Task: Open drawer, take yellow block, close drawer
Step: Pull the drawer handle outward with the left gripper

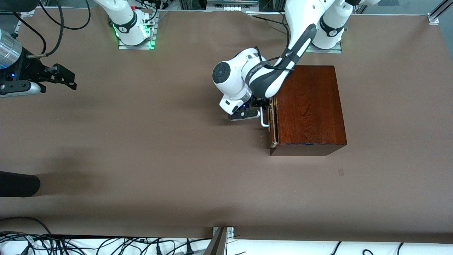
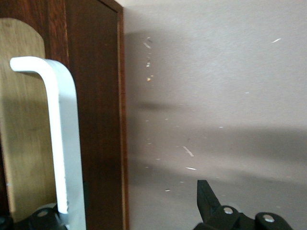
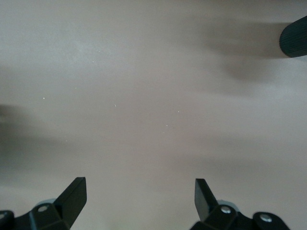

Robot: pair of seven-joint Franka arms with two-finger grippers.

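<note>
The wooden box (image 1: 309,106) sits on the brown table (image 1: 141,148) toward the left arm's end, at about three o'clock from the table's centre in the front view. The drawer (image 1: 273,120) is on the face turned toward the right arm's end, and it stands out only a sliver, a thin pale edge showing along the box. Its white handle (image 1: 264,118) juts from that front.

The left gripper (image 1: 260,106) is down at the handle, at roughly nine o'clock from the box. In the left wrist view its fingers are spread, one finger (image 2: 208,199) clear over bare table and the other low beside the white bar (whether it touches cannot be told).

The right gripper (image 1: 65,78) waits in the air over the table's right-arm end, at about nine o'clock from the centre, its fingers (image 3: 72,196) spread wide and holding nothing.

The yellow block is not visible in any view.
</note>
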